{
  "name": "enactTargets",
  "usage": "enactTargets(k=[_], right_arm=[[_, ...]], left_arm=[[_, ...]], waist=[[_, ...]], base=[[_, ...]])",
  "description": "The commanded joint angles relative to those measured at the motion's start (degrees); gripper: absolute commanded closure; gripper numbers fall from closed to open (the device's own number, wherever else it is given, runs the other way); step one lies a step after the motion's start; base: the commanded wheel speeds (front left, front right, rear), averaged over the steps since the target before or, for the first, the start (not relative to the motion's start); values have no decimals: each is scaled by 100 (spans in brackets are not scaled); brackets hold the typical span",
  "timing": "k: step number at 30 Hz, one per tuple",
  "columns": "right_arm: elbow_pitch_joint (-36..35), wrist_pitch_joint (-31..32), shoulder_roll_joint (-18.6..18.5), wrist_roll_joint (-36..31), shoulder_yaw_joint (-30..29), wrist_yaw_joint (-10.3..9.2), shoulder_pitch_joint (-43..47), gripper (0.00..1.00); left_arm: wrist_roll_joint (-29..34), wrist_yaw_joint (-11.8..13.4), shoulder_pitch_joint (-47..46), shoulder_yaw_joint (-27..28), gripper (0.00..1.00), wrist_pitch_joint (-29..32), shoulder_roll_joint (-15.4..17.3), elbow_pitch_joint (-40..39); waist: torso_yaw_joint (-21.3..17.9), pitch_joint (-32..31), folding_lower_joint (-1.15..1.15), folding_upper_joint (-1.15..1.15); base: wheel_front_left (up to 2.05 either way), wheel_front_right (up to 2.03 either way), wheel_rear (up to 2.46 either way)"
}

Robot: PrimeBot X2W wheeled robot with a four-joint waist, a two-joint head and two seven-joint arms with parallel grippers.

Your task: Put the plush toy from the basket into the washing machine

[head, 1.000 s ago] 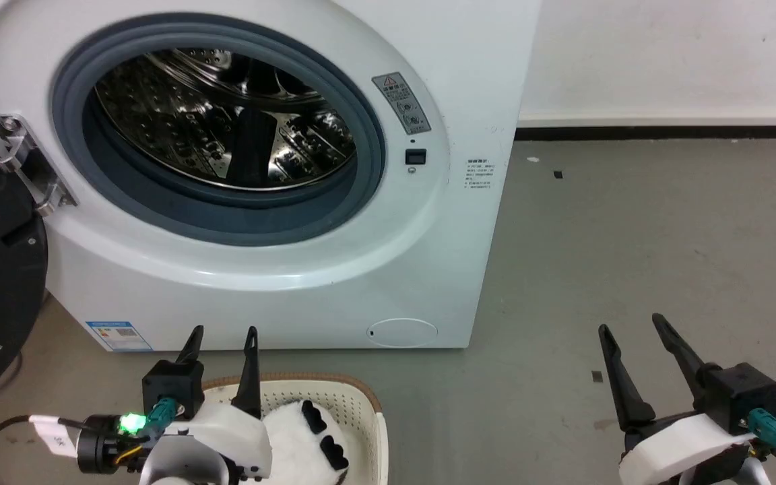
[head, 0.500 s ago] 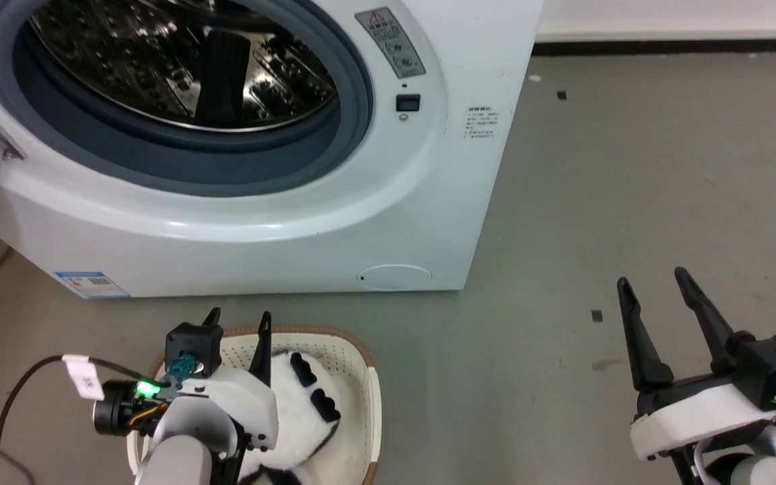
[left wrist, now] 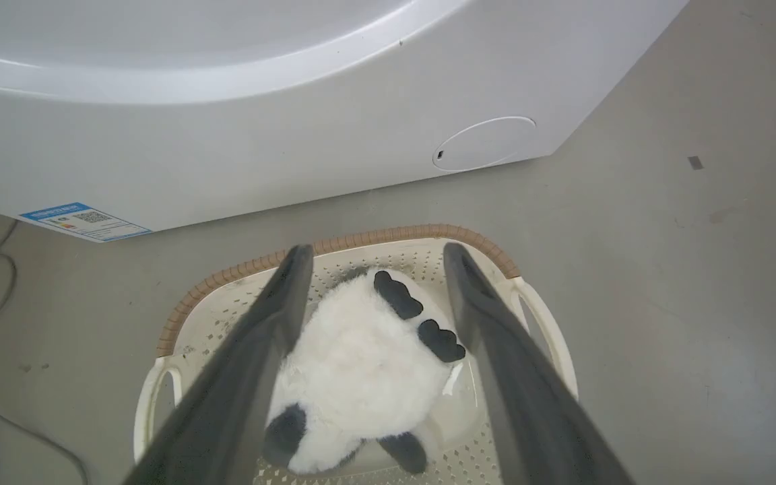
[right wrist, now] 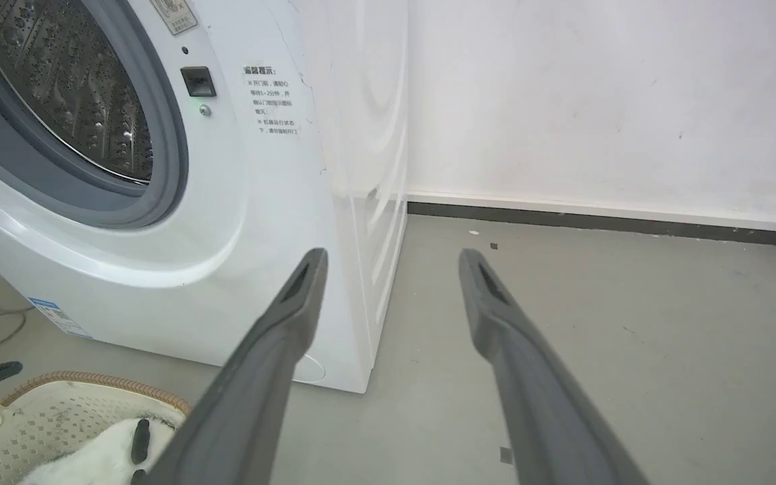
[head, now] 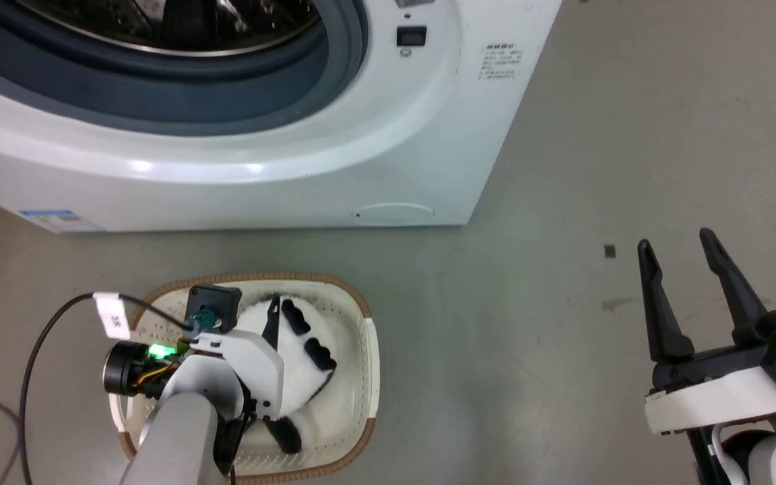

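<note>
Floor [head: 509, 323]: bare grey concrete, with the basket [left wrist: 226, 276] standing on it just in front of the washing machine [head: 294, 188].
Left gripper [left wrist: 376, 250]: jaws spread and empty, poised above the basket with one finger to each side of the plush toy — nothing pinched yet.
Plush toy [left wrist: 354, 364]: lies on the basket bottom, white body up, black limbs at both ends.
Grasp risk: the fur looks deep and soft, so a shallow close would likely catch only pile or one limb, and the toy could slip out on the lift. Too deep a plunge could jam the fingertips into the perforated bottom.
Basket risk: it looks like light plastic — a finger snagging the rim or wall might drag or tip it.
Cable [head: 38, 350]: loops from the left wrist beside the basket and could hook a handle.
Right gripper [head: 675, 237]: parted, holding nothing, well off to the side.
Washer opening: uncovered, with its grey ring [head: 159, 101] raised above the floor. A dangling limb may catch on that lip going in.
</note>
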Motion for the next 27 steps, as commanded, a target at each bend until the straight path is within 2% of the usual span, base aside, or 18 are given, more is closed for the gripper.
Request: enactTargets(k=[1, 14, 27], right_arm=[[-98, -70, -1, 49, -30, 1, -150, 0], [-391, -225, -1, 106, -91, 2, -326, 0], [-666, -380, -2, 152, -198, 2, -469, 0]], left_arm=[[28, -32, -251, -64, 0, 85, 58, 201], [1, -105, -884, -367, 0, 493, 215, 969], [-130, -143, -1545, -607, 0, 699, 206, 1735]], waist=[[29, 240, 0, 0], [29, 1011, 0, 0], [78, 1722, -1, 0]], base=[[0, 0, 0], [0, 0, 0], [0, 0, 0]])
